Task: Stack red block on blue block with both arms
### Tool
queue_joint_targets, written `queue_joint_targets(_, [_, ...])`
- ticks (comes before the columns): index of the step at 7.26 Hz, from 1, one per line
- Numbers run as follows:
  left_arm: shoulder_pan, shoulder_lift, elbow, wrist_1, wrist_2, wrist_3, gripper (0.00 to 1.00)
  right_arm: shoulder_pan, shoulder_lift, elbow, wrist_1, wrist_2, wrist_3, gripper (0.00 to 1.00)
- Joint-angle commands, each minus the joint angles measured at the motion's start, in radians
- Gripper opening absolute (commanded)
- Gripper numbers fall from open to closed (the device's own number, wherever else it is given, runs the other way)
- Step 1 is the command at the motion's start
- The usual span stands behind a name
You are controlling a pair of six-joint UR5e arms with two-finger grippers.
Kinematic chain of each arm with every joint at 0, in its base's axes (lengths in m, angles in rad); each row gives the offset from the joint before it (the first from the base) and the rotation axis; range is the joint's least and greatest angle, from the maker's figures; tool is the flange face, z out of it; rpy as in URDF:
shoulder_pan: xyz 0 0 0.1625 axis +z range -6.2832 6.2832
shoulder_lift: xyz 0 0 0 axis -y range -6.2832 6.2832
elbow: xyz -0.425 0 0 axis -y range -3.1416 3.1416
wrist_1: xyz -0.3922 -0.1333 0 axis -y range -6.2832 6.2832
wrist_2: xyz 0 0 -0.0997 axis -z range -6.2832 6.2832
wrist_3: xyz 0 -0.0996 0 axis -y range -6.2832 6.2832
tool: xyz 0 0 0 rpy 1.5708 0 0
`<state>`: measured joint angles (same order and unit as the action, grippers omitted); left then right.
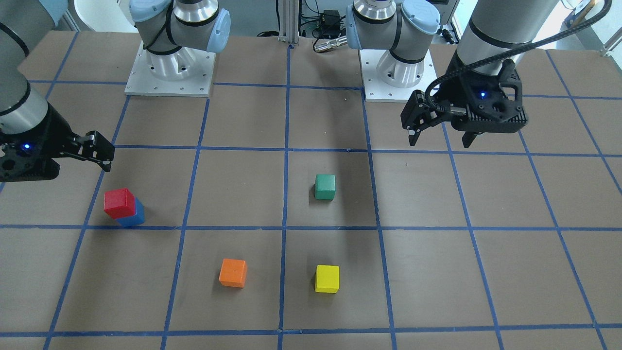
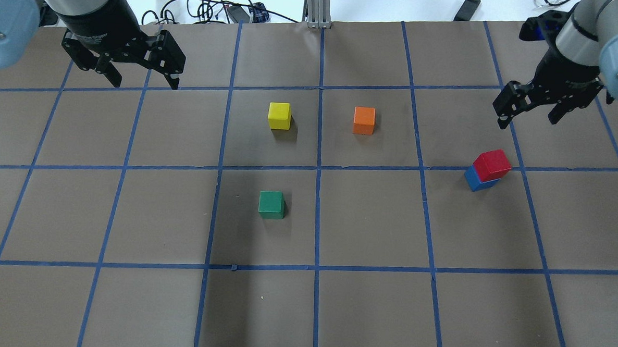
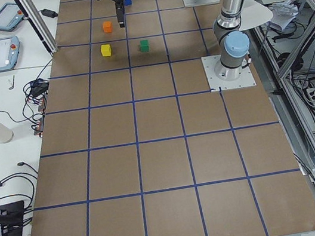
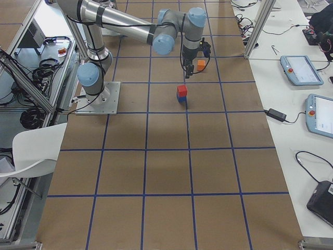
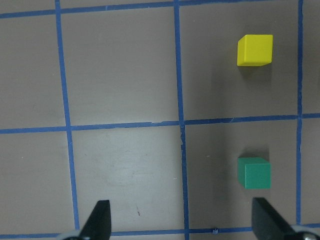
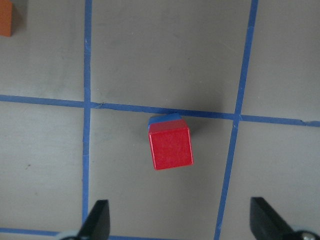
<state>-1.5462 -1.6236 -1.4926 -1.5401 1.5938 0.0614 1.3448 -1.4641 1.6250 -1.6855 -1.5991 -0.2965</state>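
Observation:
The red block [image 1: 119, 202] sits on top of the blue block [image 1: 133, 217], slightly offset, at the table's right side; the stack also shows in the overhead view, red [image 2: 492, 165] on blue [image 2: 474, 180]. My right gripper [image 2: 528, 120] is open and empty, raised above and just short of the stack. In the right wrist view the red block [image 6: 170, 148] lies between and ahead of the open fingertips [image 6: 97, 222], with a sliver of blue [image 6: 165, 119] showing. My left gripper [image 2: 145, 83] is open and empty, raised over the far left; it also shows in the front view [image 1: 440, 142].
A green cube [image 2: 271, 204], a yellow cube [image 2: 279, 115] and an orange cube [image 2: 364, 120] stand apart in the middle of the table. The left wrist view shows the green cube [image 5: 254, 173] and the yellow cube [image 5: 255, 50]. The arm bases [image 1: 170, 73] stand at the robot's edge.

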Motion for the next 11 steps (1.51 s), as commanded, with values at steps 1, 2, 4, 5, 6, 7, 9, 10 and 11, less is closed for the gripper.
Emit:
queue_joint_targets(1, [0.0,0.001,0.0,0.0,0.0,0.0,1.0,0.084,-0.001,-0.089,0.073,0.004,0.133,1.0])
queue_joint_targets(2, [0.0,-0.001,0.0,0.0,0.0,0.0,1.0,0.105,0.002,-0.093,0.075,-0.004,0.173,1.0])
queue_joint_targets(4, [0.0,0.001,-0.002,0.0,0.001,0.0,1.0,0.131,-0.01,-0.08,0.101,0.001,0.259,1.0])
queue_joint_targets(5, [0.0,0.002,-0.002,0.0,0.0,0.0,1.0,0.176,-0.009,-0.082,0.102,0.001,0.323,1.0])
queue_joint_targets(6, [0.0,0.002,-0.002,0.0,0.001,0.0,1.0,0.212,-0.009,-0.079,0.101,-0.008,0.353,1.0])
queue_joint_targets(7, [0.0,0.002,-0.002,0.0,0.0,0.0,1.0,0.22,-0.009,-0.079,0.101,-0.001,0.361,1.0])
queue_joint_targets(9, [0.0,0.002,-0.002,0.0,0.0,0.0,1.0,0.218,-0.027,-0.076,0.101,0.001,0.361,1.0])
queue_joint_targets(10, [0.001,0.004,-0.002,0.0,0.0,0.0,1.0,0.217,-0.028,-0.074,0.101,0.001,0.361,1.0])
queue_joint_targets(11, [0.0,0.002,-0.002,0.0,0.0,0.0,1.0,0.212,-0.028,-0.074,0.101,0.001,0.359,1.0])
